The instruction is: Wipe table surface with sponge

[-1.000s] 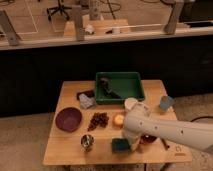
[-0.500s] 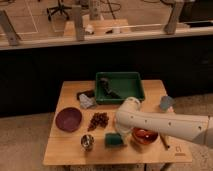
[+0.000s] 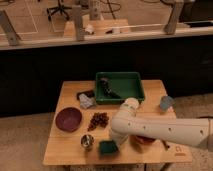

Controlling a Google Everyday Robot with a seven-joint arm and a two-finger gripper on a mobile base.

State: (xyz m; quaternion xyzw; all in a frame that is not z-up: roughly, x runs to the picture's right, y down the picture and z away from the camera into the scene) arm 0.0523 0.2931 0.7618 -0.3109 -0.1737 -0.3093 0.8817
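Since a second ago the sponge [image 3: 107, 147] has slid leftward along the front of the table surface [image 3: 65, 150], carried by the arm, and it now lies just right of the small metal cup [image 3: 87, 141] near the front edge; the white arm [image 3: 165, 131] reaches in from the right and bends down over the sponge, so the gripper [image 3: 113, 142] is mostly hidden behind the elbow; whether its fingers pinch the sponge cannot be told. Behind the arm, a reddish bowl [image 3: 144, 140] peeks out at the front right; a dark purple bowl [image 3: 68, 119] sits at the left, with a bunch of dark grapes [image 3: 98, 120] between it and the arm; a grey-blue cloth wad [image 3: 86, 101] lies just beside the green bin [image 3: 120, 88] at the back of the table; a grey cup [image 3: 166, 103] stands at the right edge.
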